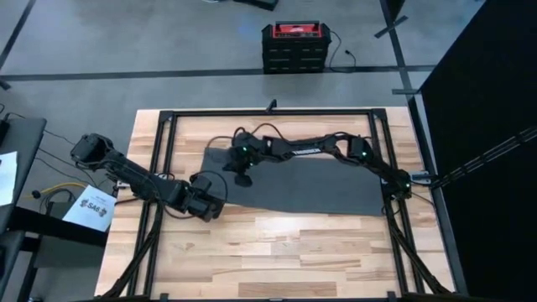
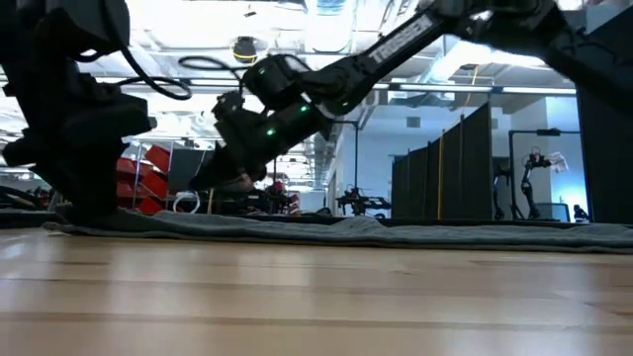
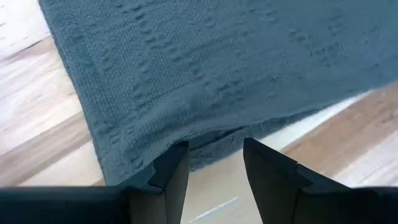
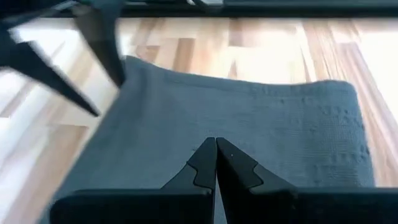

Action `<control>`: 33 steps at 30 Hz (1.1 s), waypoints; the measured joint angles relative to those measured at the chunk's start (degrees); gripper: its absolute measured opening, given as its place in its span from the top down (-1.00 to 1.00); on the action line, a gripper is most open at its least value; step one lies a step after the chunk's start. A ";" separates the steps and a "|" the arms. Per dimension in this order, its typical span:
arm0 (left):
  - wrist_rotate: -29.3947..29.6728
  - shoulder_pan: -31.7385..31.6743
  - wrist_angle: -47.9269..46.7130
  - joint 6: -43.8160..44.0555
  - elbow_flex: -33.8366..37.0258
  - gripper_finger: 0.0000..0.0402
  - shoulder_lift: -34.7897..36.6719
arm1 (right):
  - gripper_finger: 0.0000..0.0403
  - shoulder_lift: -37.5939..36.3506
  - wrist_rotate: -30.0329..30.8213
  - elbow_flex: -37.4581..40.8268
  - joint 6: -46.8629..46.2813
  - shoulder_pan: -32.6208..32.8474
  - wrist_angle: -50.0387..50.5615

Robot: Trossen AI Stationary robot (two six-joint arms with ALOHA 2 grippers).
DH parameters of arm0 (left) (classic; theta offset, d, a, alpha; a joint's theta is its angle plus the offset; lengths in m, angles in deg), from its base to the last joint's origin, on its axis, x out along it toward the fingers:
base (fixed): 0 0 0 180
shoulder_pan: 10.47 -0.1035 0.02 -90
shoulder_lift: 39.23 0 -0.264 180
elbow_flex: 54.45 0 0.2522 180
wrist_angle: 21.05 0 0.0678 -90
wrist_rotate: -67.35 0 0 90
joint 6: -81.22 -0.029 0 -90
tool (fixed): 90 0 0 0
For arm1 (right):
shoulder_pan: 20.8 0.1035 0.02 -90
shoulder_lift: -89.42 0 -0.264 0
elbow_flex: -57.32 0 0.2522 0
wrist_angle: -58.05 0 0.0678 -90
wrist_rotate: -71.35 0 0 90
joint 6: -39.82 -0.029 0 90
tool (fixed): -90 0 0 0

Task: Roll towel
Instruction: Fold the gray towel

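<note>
The dark grey towel [image 1: 310,180] lies spread flat on the wooden table, and shows as a low strip [image 2: 326,227] in the low view. My left gripper [image 1: 210,204] is open and down at the towel's near edge [image 3: 214,149], close to its left corner, one finger on either side of a stretch of that edge. My right arm reaches across the towel from the right. Its gripper [image 1: 244,176] is shut and hangs a little above the towel's left part [image 4: 249,124], with nothing between its fingers. My left gripper comes slanting down from the table's left side, and its open fingers [image 3: 174,165] stand at the towel's near edge beside the left corner. Whether they touch the cloth I cannot tell. The edge lies on the table, and nothing is pinched.
A black frame [image 1: 268,111] runs round the table top, with rails down both sides. On the floor beyond the far edge stands a red-and-black box [image 1: 295,46]. Bare wood [image 1: 285,252] stretches between the towel and the near edge.
</note>
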 joint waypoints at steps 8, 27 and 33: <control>-3.20 0.55 3.45 3.12 4.53 0.31 0.15 | 1.00 9.20 -1.76 -15.62 -0.10 -0.20 13.75; -2.79 1.98 3.76 5.61 5.02 0.31 0.08 | 1.00 10.35 -1.17 -16.71 -2.94 -3.21 16.85; -3.11 3.25 4.05 6.64 5.02 0.31 0.07 | 1.00 10.37 2.02 -16.69 -4.47 -5.66 15.58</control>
